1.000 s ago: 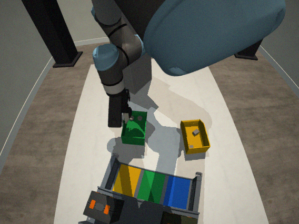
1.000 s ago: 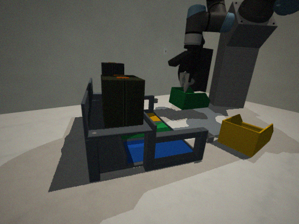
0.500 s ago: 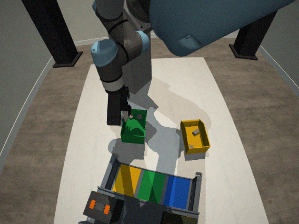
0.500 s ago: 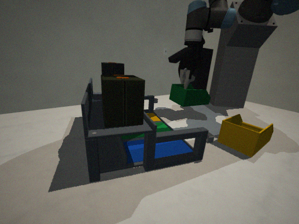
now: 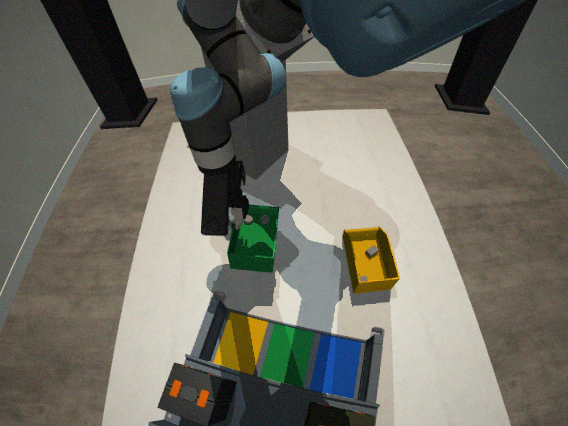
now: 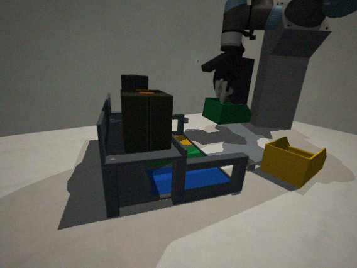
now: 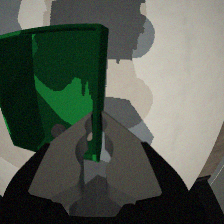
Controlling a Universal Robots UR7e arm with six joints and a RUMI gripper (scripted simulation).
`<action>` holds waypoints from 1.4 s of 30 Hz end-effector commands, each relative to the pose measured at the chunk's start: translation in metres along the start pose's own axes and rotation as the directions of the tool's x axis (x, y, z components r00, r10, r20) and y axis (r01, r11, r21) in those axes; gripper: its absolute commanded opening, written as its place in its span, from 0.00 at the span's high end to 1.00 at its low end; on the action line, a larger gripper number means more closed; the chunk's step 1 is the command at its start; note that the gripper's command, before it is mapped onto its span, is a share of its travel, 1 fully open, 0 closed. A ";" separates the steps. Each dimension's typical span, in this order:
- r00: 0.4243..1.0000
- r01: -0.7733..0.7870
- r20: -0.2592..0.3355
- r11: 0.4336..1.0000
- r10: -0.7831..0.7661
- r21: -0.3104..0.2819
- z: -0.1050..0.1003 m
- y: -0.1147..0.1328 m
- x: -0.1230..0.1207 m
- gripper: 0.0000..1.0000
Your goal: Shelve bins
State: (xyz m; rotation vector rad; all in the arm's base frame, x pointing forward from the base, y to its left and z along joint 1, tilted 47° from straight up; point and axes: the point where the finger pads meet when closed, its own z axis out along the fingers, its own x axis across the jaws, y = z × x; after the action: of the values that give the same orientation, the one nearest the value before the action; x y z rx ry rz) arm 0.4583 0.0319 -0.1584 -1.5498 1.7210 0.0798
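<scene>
My gripper [image 5: 239, 212] is shut on a side wall of the green bin [image 5: 254, 239] and holds it off the table, a little tilted. The wrist view shows the fingers pinching the thin green wall [image 7: 97, 90]. Two small grey parts [image 5: 256, 219] lie inside the bin near the gripper. In the exterior view the bin [image 6: 226, 111] hangs behind the shelf [image 6: 170, 163]. The yellow bin [image 5: 370, 259] stands on the table to the right with grey parts [image 5: 371, 251] in it. The shelf [image 5: 290, 357] carries yellow [image 5: 241, 342], green [image 5: 289, 354] and blue [image 5: 337, 365] marks, all bare.
A dark box [image 6: 146, 119] with orange marks stands on the shelf's top board [image 6: 141, 157], above the left part. The shelf's posts and front lip [image 6: 214, 157] frame the low opening. The robot's grey pedestal [image 6: 283, 78] stands behind the bins.
</scene>
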 end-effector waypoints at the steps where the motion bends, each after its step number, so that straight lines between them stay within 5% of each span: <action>1: 1.000 0.000 0.000 1.000 0.000 0.000 -0.003 0.000 0.000 1.00; 42: 1.000 0.000 0.000 1.000 0.000 0.000 -0.010 0.000 0.000 1.00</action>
State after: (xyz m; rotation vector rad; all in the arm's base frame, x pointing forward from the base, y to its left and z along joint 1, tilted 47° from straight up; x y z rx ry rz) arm 0.4532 0.0265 -0.1516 -1.5500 1.7207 0.0804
